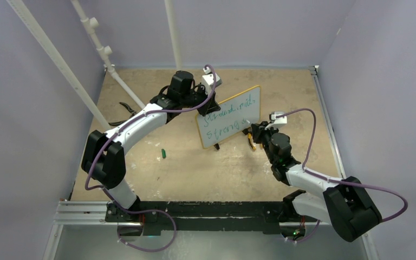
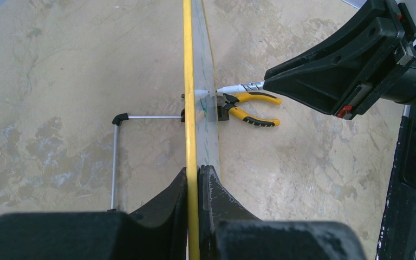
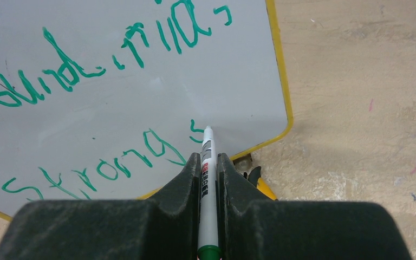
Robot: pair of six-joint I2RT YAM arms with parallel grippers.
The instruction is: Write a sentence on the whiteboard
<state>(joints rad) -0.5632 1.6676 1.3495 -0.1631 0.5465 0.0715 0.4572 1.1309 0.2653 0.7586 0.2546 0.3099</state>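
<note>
Two lines of the sentence (image 1: 223, 120) are showing on the whiteboard (image 1: 247, 103), which is standing toward the far middle of the tabletop (image 1: 195, 170). The left hand (image 2: 193, 172) is clenching its yellow upper edge. The right hand (image 3: 208, 158) is grasping a white marker (image 3: 208, 184), its tip touching the board just right of "strong". Yellow-handled pliers (image 2: 251, 108) are lying beside its foot.

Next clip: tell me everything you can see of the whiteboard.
The whiteboard is small, white and glossy, with a thin yellow frame and rounded corners. It stands near upright on the table, propped from behind by a wire leg with a black tip. The left gripper clamps its edge. The marker held by the right gripper touches its face, beside two lines of green handwriting.
</note>
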